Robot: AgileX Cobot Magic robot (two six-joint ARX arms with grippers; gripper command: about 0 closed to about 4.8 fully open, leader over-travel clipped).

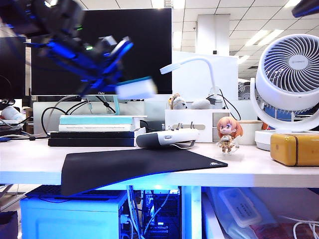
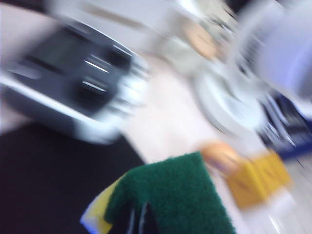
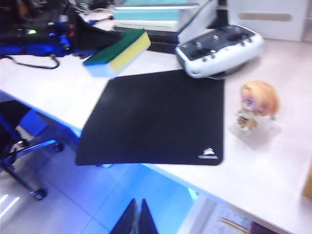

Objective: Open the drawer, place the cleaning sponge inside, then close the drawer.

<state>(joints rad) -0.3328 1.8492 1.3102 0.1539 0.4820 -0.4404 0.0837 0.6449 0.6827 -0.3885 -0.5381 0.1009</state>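
Your left gripper (image 3: 90, 36) pinches the cleaning sponge (image 3: 118, 51) (green side up), holding it in the air above the black mat's (image 3: 156, 117) far corner, near the white controller (image 3: 219, 48). Your right gripper (image 3: 138, 219) hangs beyond the desk edge (image 3: 58, 117), fingers pressed together, empty

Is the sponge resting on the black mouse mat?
No: the left hand holds the sponge in the air, clear of the black mouse mat.
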